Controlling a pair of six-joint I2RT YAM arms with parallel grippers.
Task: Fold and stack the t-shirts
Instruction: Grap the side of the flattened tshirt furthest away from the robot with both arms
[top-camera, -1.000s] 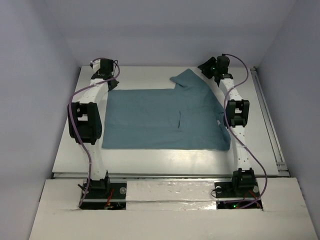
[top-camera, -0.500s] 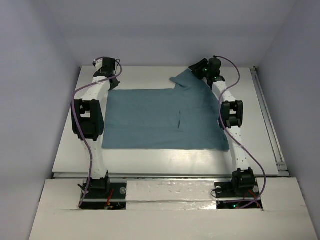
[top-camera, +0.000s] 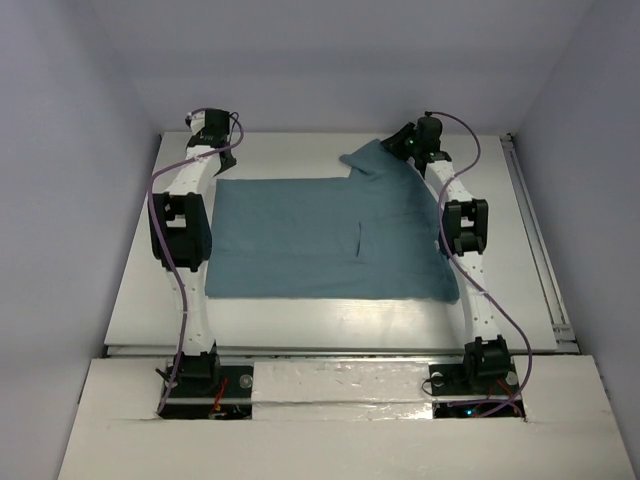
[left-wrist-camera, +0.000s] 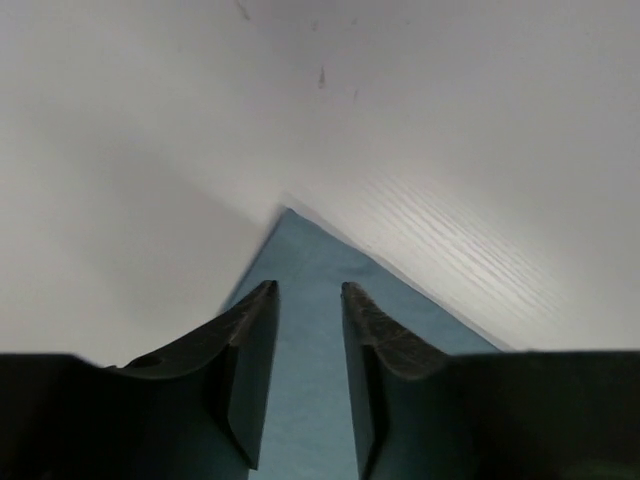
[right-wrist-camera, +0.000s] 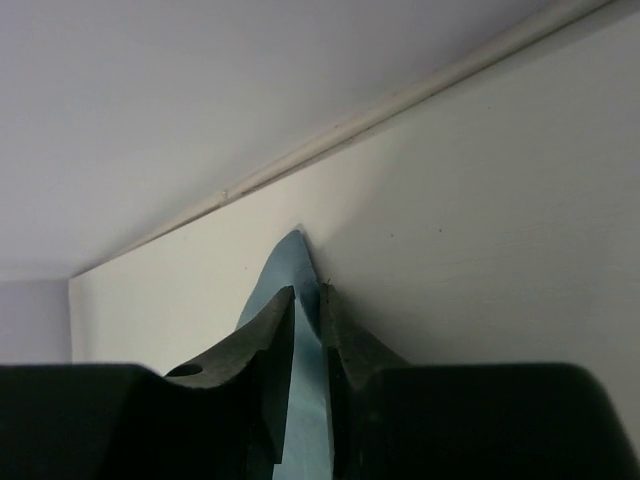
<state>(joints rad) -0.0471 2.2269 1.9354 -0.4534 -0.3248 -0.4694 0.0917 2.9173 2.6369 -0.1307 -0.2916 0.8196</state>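
we see a teal t-shirt (top-camera: 310, 240) spread flat on the white table (top-camera: 330, 318), one sleeve (top-camera: 365, 160) pointing to the far right. our left gripper (left-wrist-camera: 308, 292) stands slightly parted over the far left corner, gripping nothing. our right gripper (right-wrist-camera: 307, 295) pinches the sleeve tip between nearly closed jaws.

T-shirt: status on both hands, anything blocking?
Left hand open over far left corner of t-shirt, not gripping. Right hand pinching cloth at far right corner. T-shirt mostly flat. Nothing seen in the way.
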